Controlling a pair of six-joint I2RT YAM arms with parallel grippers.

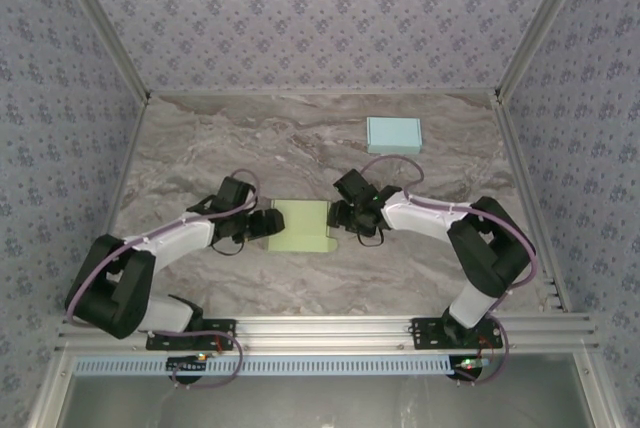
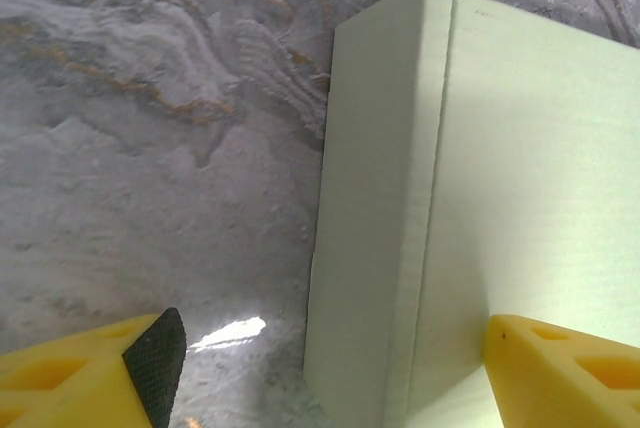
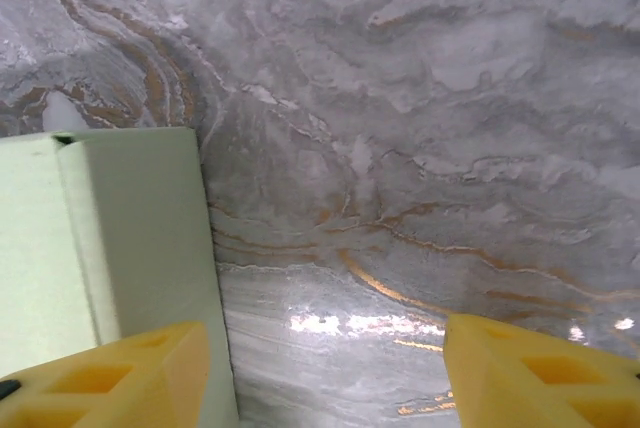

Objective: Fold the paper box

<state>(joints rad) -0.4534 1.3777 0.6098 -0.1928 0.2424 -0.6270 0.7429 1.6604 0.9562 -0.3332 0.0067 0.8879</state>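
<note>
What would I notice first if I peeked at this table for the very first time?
Your eye lands first on the pale green box in the middle of the marble table. The left gripper and right gripper stand open at its two ends, their yellow fingers straddling its edges. A smaller light blue box sits alone farther back on the right.
</note>
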